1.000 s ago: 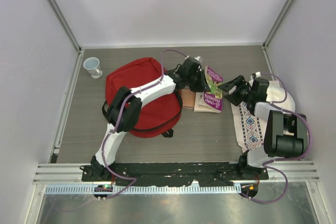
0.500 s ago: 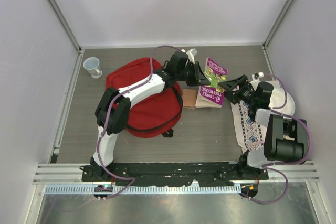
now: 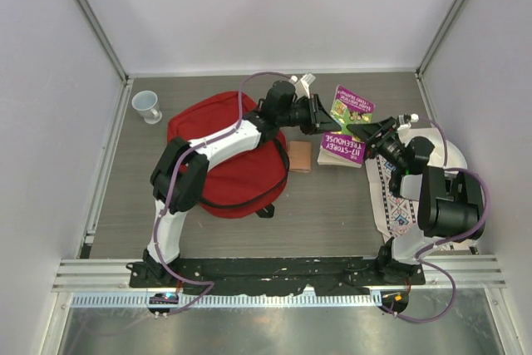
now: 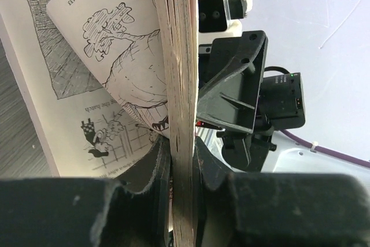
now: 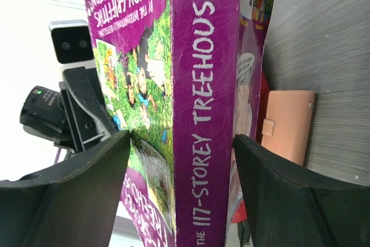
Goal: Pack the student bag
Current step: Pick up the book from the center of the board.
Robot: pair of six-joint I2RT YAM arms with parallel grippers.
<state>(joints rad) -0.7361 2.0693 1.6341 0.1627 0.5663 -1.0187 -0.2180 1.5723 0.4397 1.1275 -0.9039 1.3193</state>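
Observation:
The student bag (image 3: pixel 218 151), a big red backpack, lies left of centre under my left arm. A purple paperback (image 3: pixel 344 145) is held half open in the air to the bag's right. My left gripper (image 3: pixel 321 115) is shut on the book's page block (image 4: pixel 180 85), with illustrated pages fanning off to one side. My right gripper (image 3: pixel 361 131) is open and straddles the book's spine (image 5: pixel 209 114). Its fingers (image 5: pixel 87 192) flank the two covers, close on both sides. The left gripper's camera (image 5: pixel 70 43) faces it from beyond the book.
A tan wallet (image 3: pixel 299 156) lies flat between the bag and the book and also shows as the wallet (image 5: pixel 286 122) behind the spine. A white cup (image 3: pixel 148 106) stands at the back left. A patterned cloth (image 3: pixel 397 197) lies under the right arm.
My left gripper has risen, pulling the book up and away from the wallet. The right gripper has risen too, and its jaws flank the spine.

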